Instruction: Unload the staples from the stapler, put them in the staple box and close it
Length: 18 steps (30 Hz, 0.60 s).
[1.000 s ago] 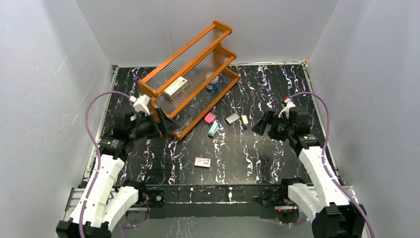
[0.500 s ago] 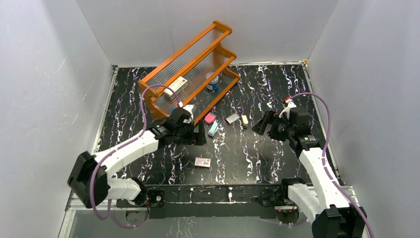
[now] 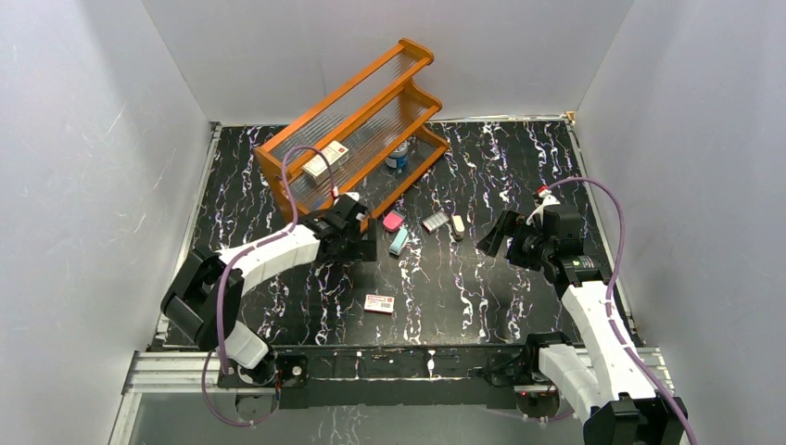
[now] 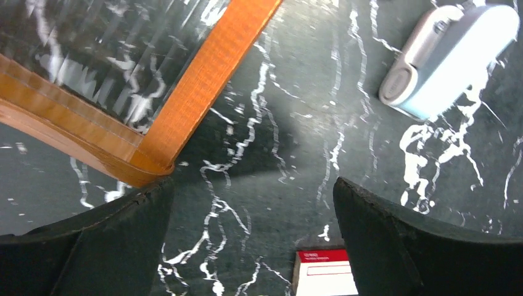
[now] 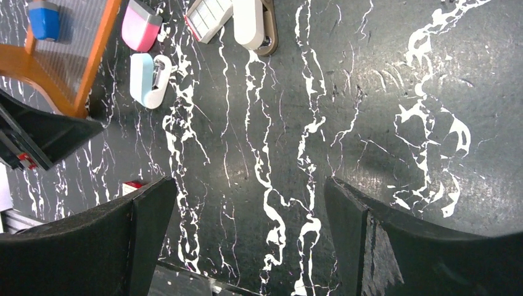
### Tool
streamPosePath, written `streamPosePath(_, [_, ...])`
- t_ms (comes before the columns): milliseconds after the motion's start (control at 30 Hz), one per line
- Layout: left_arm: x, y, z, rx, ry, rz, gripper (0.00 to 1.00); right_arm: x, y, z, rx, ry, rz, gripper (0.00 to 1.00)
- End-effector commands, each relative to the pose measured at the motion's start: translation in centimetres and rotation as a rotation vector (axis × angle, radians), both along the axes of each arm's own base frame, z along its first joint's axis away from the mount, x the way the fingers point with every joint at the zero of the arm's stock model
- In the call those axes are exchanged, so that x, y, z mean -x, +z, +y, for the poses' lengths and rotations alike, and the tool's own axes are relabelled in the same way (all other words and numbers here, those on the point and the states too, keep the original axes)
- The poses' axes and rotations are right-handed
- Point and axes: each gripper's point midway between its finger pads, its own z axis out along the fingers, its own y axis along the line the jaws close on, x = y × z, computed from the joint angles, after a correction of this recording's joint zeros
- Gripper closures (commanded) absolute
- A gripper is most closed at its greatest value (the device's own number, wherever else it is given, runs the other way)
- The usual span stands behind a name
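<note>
Stapler [image 3: 399,242]: lay untouched on table [image 3: 468,292].
Left claw [image 4: 253,191]: fingers apart near it, probably readying a grasp.
Right claw [image 5: 247,185]: apart, empty.

1 orange rack [image 3: 415,51] is standing at the far left of the worktop [image 3: 519,176], and it is showing 3 tiers. 2 red-and-white boxes are lying in the scene: 1 upper box [image 3: 324,161] on the rack and 1 lower box [image 3: 378,303] on the worktop at the near middle. 1 blue-capped container [image 3: 399,154] is sitting on the rack. 4 small things are lying together in the middle, just right of the rack: 1 light teal stapler [image 3: 399,242], 1 pink block [image 3: 393,221], 1 grey ribbed piece [image 3: 434,221] and 1 cream piece [image 3: 457,226]. 2 arms are reaching in from the near edge: 1 left arm [image 3: 269,255] and 1 right arm [image 3: 593,311].
</note>
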Motion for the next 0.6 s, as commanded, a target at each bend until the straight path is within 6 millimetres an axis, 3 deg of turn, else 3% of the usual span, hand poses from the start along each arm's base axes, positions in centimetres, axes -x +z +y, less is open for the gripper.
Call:
streamPosePath(0, [-1.8, 0.7, 5.3, -0.03, 0.167, -0.007, 0.03, -0.9, 2.2, -0.3, 0.002, -0.021, -0.053, 0.01])
streamPosePath(167, [-3.8, 1.1, 10.6, 0.037, 0.258, 0.008, 0.02, -0.9, 2.1, -0.2, 0.004, -0.018, -0.045, 0.01])
streamPosePath(400, [-8.3, 1.6, 17.8, 0.017, 0.38, 0.019, 0.02, -0.6, 1.9, -0.3, 0.009, -0.014, -0.029, 0.01])
streamPosePath(533, [-9.5, 1.0, 20.1, 0.055, 0.443, 0.053, 0.03, -0.4, 1.9, -0.5, 0.024, -0.011, -0.029, 0.01])
streamPosePath(567, [-9.5, 1.1, 19.6, 0.091, 0.425, 0.053, 0.03, -0.3, 1.9, -0.6, 0.028, -0.014, -0.028, 0.01])
